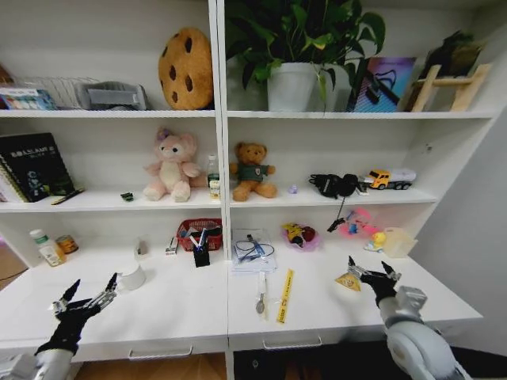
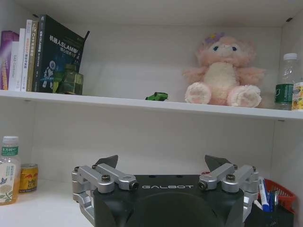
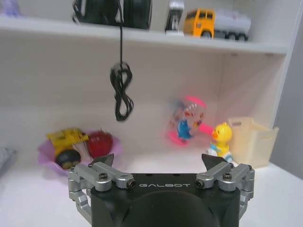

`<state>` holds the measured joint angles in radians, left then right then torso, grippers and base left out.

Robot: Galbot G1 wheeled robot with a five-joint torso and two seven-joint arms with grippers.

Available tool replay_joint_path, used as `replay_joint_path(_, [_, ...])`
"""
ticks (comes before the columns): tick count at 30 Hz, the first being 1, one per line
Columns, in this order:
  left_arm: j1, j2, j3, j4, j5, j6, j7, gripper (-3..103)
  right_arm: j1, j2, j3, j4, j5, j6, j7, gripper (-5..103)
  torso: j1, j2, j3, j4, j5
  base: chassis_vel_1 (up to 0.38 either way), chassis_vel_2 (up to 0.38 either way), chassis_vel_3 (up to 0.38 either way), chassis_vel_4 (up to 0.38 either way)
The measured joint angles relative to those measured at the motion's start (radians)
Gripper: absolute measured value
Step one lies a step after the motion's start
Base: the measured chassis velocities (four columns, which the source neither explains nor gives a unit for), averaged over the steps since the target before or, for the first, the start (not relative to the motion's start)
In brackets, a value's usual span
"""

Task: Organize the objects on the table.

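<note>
The white table (image 1: 174, 305) carries small clutter: a white cup (image 1: 132, 276), a black pen holder (image 1: 201, 256) in front of a red basket (image 1: 198, 232) of pens, a clear pouch (image 1: 253, 250), a metal spoon-like item (image 1: 261, 294) and a yellow ruler (image 1: 284, 295). A bottle (image 2: 8, 170) and a small can (image 2: 28, 177) stand at the far left. A tiny dark green item (image 2: 156, 96) lies on the shelf above. My left gripper (image 1: 91, 290) hovers open over the table's left front. My right gripper (image 1: 372, 273) hovers open at the right, beside a small yellow wedge (image 1: 346, 281). Both hold nothing.
Shelves rise behind the table with plush toys (image 1: 172, 166), books (image 1: 36, 165), black headphones (image 1: 334, 184) with a hanging cable, and a toy truck (image 1: 390, 178). A purple bowl (image 3: 78, 146) of toys, a pink toy (image 3: 187, 120), a yellow duck (image 3: 221, 138) and a cream box (image 3: 250, 139) stand at the back right.
</note>
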<state>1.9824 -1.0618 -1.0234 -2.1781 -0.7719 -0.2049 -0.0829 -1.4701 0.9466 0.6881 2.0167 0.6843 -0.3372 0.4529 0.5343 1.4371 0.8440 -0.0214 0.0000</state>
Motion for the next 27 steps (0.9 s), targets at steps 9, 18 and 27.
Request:
replay_joint_path(9, [0.000, 0.000, 0.000, 0.000, 0.000, 0.000, 0.000, 100, 0.082, -0.005, -0.090, -0.171, 0.037, -0.023, 0.015, 100, 0.000, 0.000, 0.000, -0.0002, 0.0000, 0.000, 0.000, 0.000, 0.000])
replay_joint_path(18, [0.000, 0.000, 0.000, 0.000, 0.000, 0.000, 0.000, 100, 0.150, -0.010, -0.145, -0.270, 0.037, -0.024, 0.010, 83, 0.000, 0.000, 0.000, -0.0001, 0.0000, 0.000, 0.000, 0.000, 0.000])
replay_joint_path(27, [0.000, 0.000, 0.000, 0.000, 0.000, 0.000, 0.000, 100, 0.159, -0.009, -0.150, -0.294, 0.031, -0.012, 0.007, 51, 0.000, 0.000, 0.000, -0.0002, 0.0000, 0.000, 0.000, 0.000, 0.000])
